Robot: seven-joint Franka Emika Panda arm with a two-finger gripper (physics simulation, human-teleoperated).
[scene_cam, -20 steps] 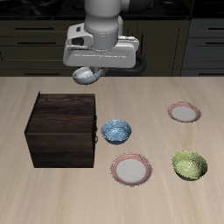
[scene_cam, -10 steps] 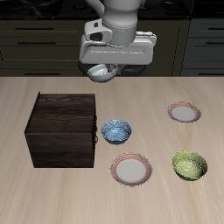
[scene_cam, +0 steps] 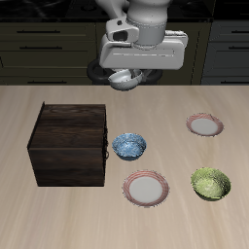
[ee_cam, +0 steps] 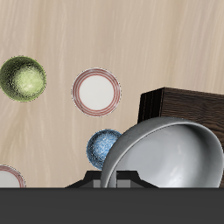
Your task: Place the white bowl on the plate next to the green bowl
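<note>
While carried high above the table's back part, small round white-grey bowl (scene_cam: 124, 79) with pale shiny rim, tilted, rim pinched between the fingers of the two-finger gripper (scene_cam: 127, 74); seen close up and large from the wrist (ee_cam: 166, 156). Well apart from the bowl, toward the table's front edge: round flat plate (scene_cam: 147, 188) with white centre and pinkish-red rim, just beside the round yellow-green bowl (scene_cam: 211, 183) with mottled leafy inside. Between carried bowl and plate: round blue patterned bowl (scene_cam: 128, 146) beside dark wooden box (scene_cam: 70, 143); second pink-rimmed plate (scene_cam: 204, 124) farther back.
</note>
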